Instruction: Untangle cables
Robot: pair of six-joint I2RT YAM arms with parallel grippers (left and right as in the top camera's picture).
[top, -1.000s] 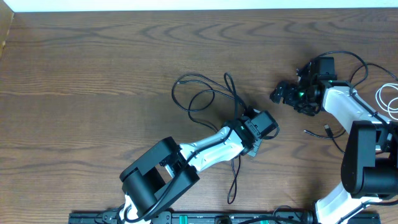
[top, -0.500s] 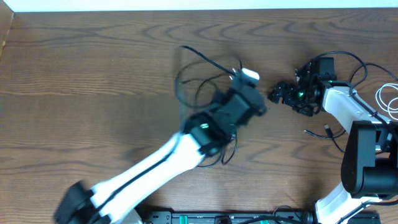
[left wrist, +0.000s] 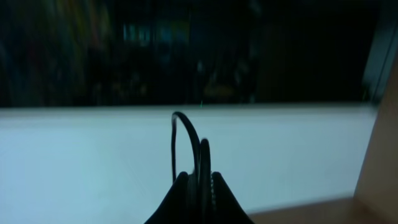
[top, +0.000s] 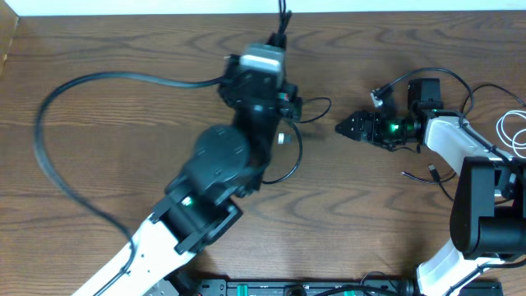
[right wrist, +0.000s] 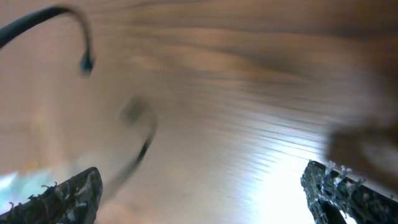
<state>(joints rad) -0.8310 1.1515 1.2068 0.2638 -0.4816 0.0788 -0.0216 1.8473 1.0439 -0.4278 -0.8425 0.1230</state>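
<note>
My left gripper [top: 282, 31] is raised high above the table's far middle and is shut on the black cable. In the left wrist view the fingers [left wrist: 199, 182] pinch two strands of it, and a loop [left wrist: 186, 134] rises above them. Part of the black cable [top: 293, 156] hangs below the arm, with a strand [top: 319, 104] reaching right. My right gripper [top: 347, 127] is open and empty, low over the table, pointing left. In the right wrist view [right wrist: 199, 199] a black cable end [right wrist: 85, 61] curves in ahead of it. The white cable [top: 514, 127] lies coiled at the right edge.
A thick black arm wire [top: 49, 123] loops wide over the left of the table. A short dark cable end [top: 421, 173] lies by the right arm's base. A pale surface [top: 164, 6] runs along the far table edge.
My left arm has swung up and toward the far edge, lifting the black cable off the table. My right gripper has turned and reached a little left.
</note>
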